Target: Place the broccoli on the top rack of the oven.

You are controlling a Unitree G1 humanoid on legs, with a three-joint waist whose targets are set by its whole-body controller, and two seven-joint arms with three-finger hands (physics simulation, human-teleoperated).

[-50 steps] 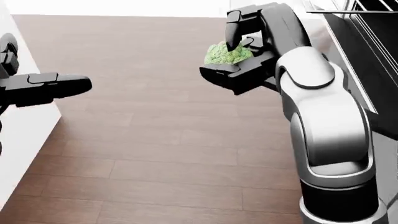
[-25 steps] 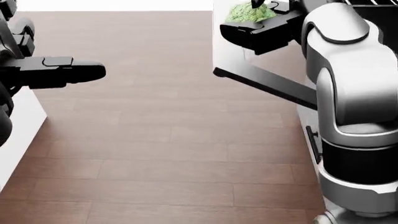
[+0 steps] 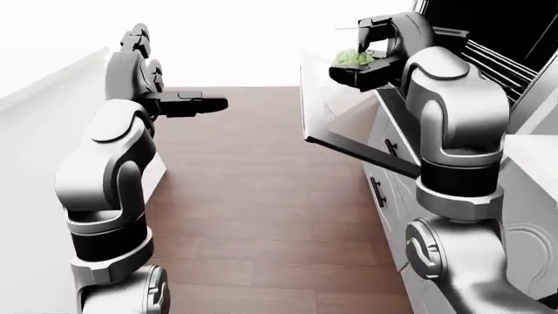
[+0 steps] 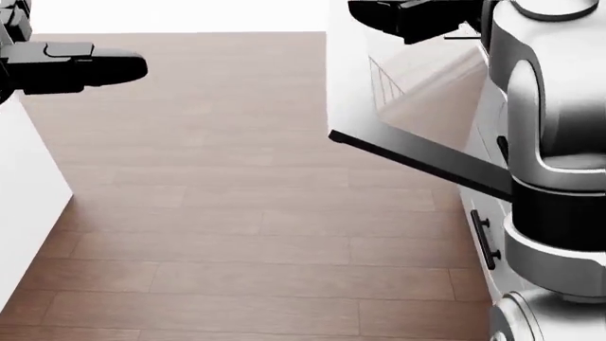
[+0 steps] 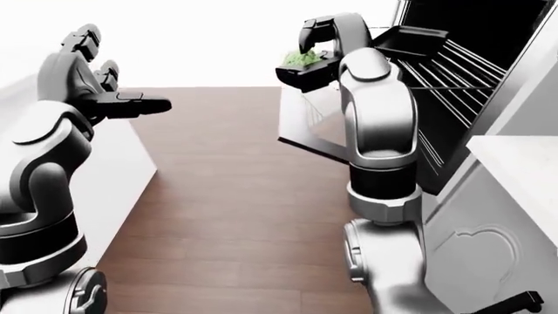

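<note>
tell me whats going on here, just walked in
A humanoid robot stands at an open oven with its door folded down. Its right hand holds a head of broccoli up over the door, near the oven's mouth, but the broccoli is not yet on a rack. The left hand is empty, held out flat over the wooden floor. The head view shows only the underside of the right hand at its top edge.

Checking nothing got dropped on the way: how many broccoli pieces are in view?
1. The broccoli sits in the right hand, fingers closed round it, above the open oven door. None shows on the floor; the oven's inside is partly hidden.
</note>
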